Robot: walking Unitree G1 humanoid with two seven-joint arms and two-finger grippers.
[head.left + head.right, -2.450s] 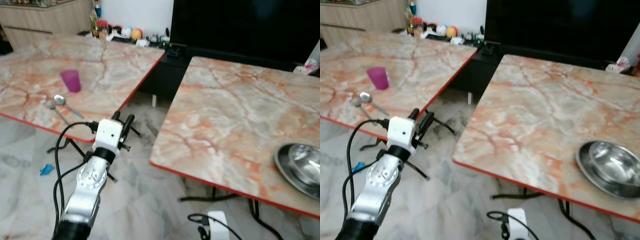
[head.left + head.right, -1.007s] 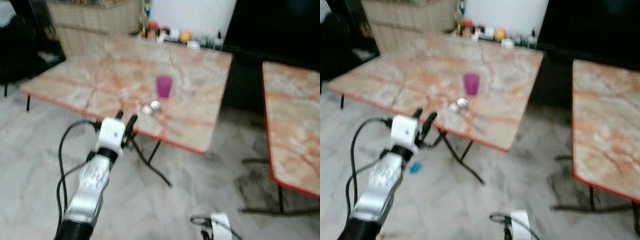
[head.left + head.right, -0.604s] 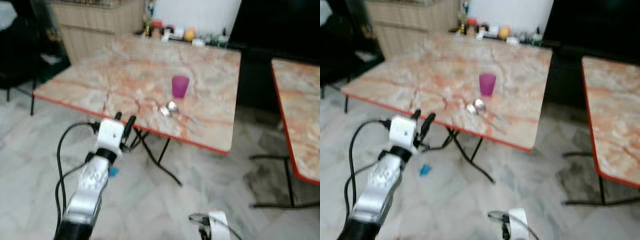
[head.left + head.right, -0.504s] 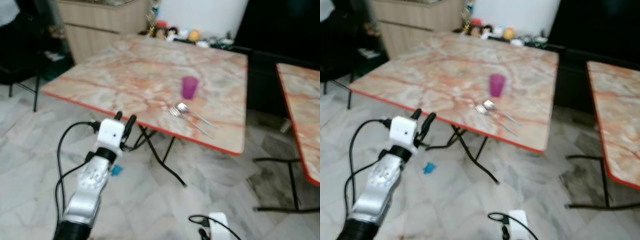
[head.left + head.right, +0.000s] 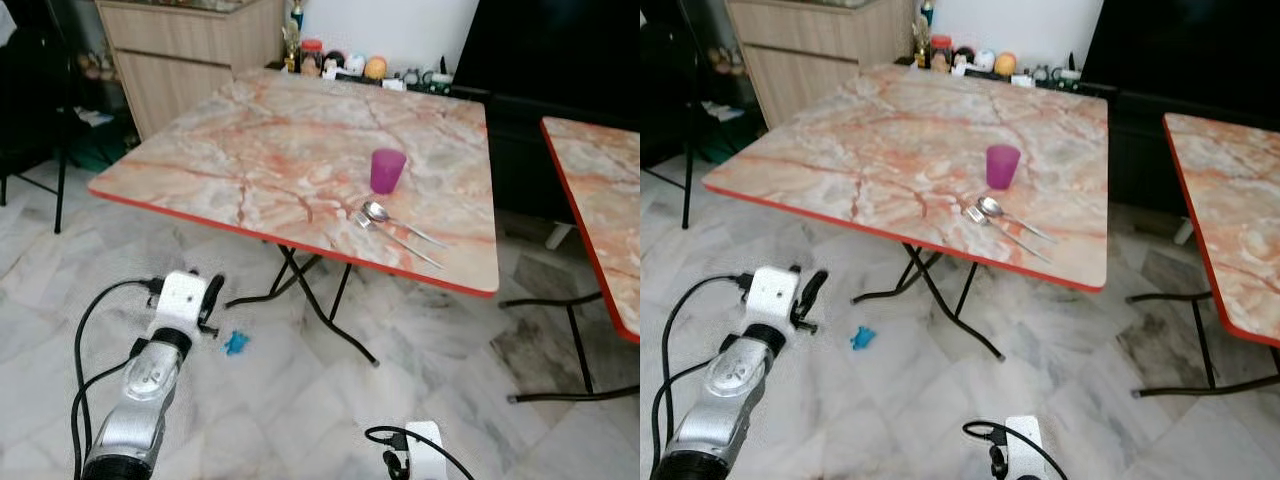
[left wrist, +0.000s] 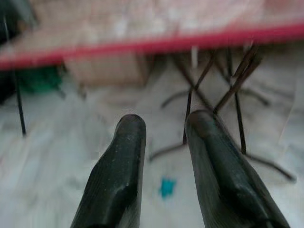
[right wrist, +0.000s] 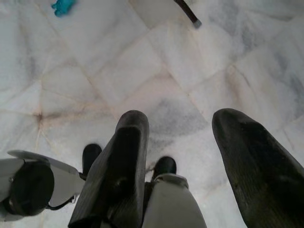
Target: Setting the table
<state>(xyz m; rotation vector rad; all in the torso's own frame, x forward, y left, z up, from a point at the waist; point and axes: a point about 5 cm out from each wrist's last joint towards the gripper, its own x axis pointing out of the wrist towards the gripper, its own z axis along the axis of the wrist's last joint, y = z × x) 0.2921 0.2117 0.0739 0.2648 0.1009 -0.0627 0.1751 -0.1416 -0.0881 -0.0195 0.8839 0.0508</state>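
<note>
A purple cup point(image 5: 387, 170) stands upright on the marble table point(image 5: 280, 150) with the red edge, near its right side. A spoon and a fork point(image 5: 400, 230) lie side by side just in front of the cup. My left gripper point(image 5: 212, 292) hangs at about table height, short of the table's near edge. Its fingers point(image 6: 128, 142) are a little apart with nothing between them, aimed under the tabletop. My right gripper point(image 7: 183, 118) points down at the floor tiles, open and empty.
A second marble table point(image 5: 600, 200) stands to the right, across a gap of floor. Black folding legs point(image 5: 320, 305) cross under the near table. A small blue scrap point(image 5: 236, 343) lies on the tiles. A wooden cabinet point(image 5: 190, 50) stands behind on the left.
The camera has swung left, from the right table with a steel bowl to the table with the cup. The picture is sharp again. My left arm has dropped lower.
</note>
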